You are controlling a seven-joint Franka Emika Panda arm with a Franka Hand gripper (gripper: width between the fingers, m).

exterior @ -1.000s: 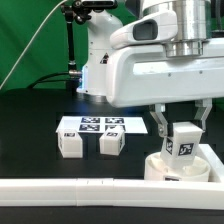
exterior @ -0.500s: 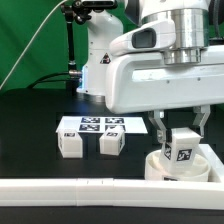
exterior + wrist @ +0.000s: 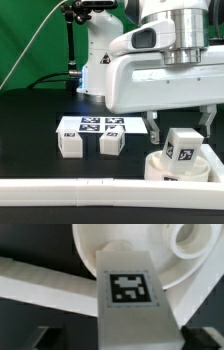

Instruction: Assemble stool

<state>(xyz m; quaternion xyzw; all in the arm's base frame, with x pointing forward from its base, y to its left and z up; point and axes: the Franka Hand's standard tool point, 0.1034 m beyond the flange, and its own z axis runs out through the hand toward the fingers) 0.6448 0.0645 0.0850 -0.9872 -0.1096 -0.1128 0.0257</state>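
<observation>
The round white seat disc (image 3: pixel 158 166) lies at the exterior view's right, behind the rail. A white leg (image 3: pixel 182 146) with a black-and-white tag stands in it, tilted toward the exterior view's right. My gripper (image 3: pixel 182 126) is open above it, with one finger on each side of the leg and a gap only to the left one. In the wrist view the leg (image 3: pixel 128 297) runs up the middle to the seat disc (image 3: pixel 192 249), and only the left dark fingertip stands apart from it. Two more legs (image 3: pixel 71 145) (image 3: pixel 111 143) stand loose to the exterior view's left.
The marker board (image 3: pixel 100 124) lies flat behind the two loose legs. The long white L-shaped rail (image 3: pixel 80 190) runs along the front and also shows in the wrist view (image 3: pixel 40 280). The robot's white base fills the back.
The fingers have spread apart and let go of the leg. The leg now leans toward the exterior view's right in the seat disc.
</observation>
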